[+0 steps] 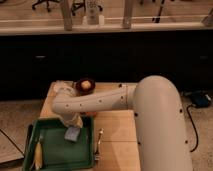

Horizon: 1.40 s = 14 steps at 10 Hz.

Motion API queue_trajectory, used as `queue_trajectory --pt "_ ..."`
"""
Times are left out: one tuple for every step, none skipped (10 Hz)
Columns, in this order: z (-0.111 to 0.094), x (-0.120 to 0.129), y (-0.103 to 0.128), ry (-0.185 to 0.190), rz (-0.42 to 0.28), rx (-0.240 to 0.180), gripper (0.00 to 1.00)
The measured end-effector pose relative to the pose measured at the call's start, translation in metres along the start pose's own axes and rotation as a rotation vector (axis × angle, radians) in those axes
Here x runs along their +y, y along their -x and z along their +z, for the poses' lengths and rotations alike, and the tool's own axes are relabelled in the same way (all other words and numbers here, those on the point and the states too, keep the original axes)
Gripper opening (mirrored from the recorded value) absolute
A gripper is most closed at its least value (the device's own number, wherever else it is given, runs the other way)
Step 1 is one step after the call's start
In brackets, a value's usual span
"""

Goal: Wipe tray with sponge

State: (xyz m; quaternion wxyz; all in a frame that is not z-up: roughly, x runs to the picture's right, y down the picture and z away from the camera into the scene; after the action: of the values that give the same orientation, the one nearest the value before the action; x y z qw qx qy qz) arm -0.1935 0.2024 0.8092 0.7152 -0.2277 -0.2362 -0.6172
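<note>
The dark green tray [55, 155] lies at the table's front left corner. The pale blue-grey sponge [72, 133] rests on the tray's far right part. My white arm reaches from the right across the table, and its gripper [73, 122] hangs right above the sponge at the tray's far edge, gripping it. A long yellow object [37, 154] lies along the tray's left side.
A round dark bowl [85, 86] with a pale item in it stands at the table's far edge. A metal utensil [99, 142] lies on the wooden table [117, 145] just right of the tray. A dark counter front runs behind.
</note>
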Motion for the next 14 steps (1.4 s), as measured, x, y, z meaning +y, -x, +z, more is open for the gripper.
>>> queue_trajectory --pt "-0.001 -0.018 -0.004 -0.007 -0.035 -0.001 0.00" --pt "-0.001 -0.035 -0.001 -0.011 -0.079 -0.010 0.00" --pt "0.002 -0.051 0.004 -0.018 -0.130 -0.022 0.00" --pt "0.005 -0.066 0.016 -0.021 -0.181 -0.043 0.00" --pt "0.008 -0.078 0.035 -0.023 -0.235 -0.069 0.00" --pt "0.010 -0.081 0.052 -0.024 -0.267 -0.089 0.00" --pt "0.011 -0.080 0.065 -0.023 -0.287 -0.104 0.00" --pt "0.010 -0.074 0.078 -0.028 -0.294 -0.114 0.00" --pt "0.009 -0.067 0.085 -0.033 -0.290 -0.118 0.00" --pt "0.007 -0.054 0.090 -0.036 -0.280 -0.120 0.00" --pt "0.007 -0.036 0.091 -0.033 -0.266 -0.121 0.00" --pt "0.007 -0.014 0.088 -0.027 -0.238 -0.122 0.00" --pt "0.007 0.004 0.080 -0.021 -0.205 -0.119 0.00" --pt "0.008 0.015 0.070 -0.013 -0.181 -0.116 0.00"
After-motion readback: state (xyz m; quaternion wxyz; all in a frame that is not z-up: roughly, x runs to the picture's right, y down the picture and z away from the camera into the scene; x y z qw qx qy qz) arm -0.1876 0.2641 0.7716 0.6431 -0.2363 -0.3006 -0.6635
